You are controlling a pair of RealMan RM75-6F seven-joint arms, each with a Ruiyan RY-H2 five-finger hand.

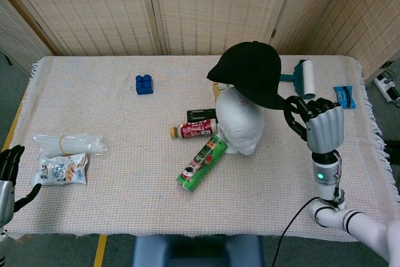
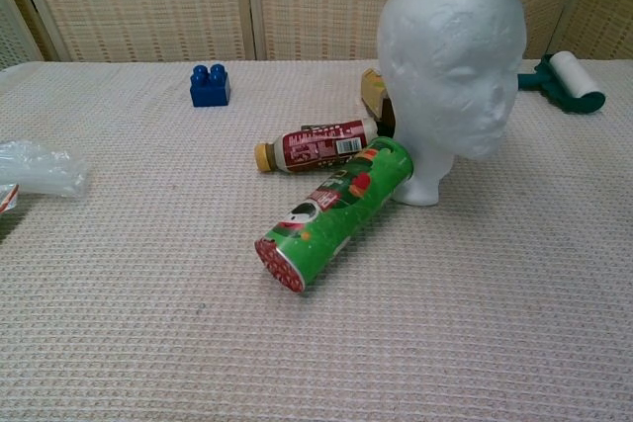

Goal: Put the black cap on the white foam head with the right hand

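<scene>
I hold the black cap (image 1: 253,73) in my right hand (image 1: 320,124), my fingers curled around its rim at the right side. The cap hangs in the air just above the white foam head (image 1: 240,120), covering the far part of its crown in the head view; I cannot tell whether it touches the foam yet. Its long axis runs left to right, with the brim pointing right and slightly near, and the rounded crown facing up. In the chest view only the cap's lower edge and strap show at the top of the picture, right over the head's crown.

The foam head stands upright near the middle of the table (image 1: 112,186), face turned toward the near edge. A green tube can (image 1: 202,163) lies on its side with its far end against the head's base, and a small brown bottle (image 1: 192,130) lies just left of the head.

My left hand (image 1: 9,170) rests at the near left corner, off the table's edge, holding nothing, fingers apart.
</scene>
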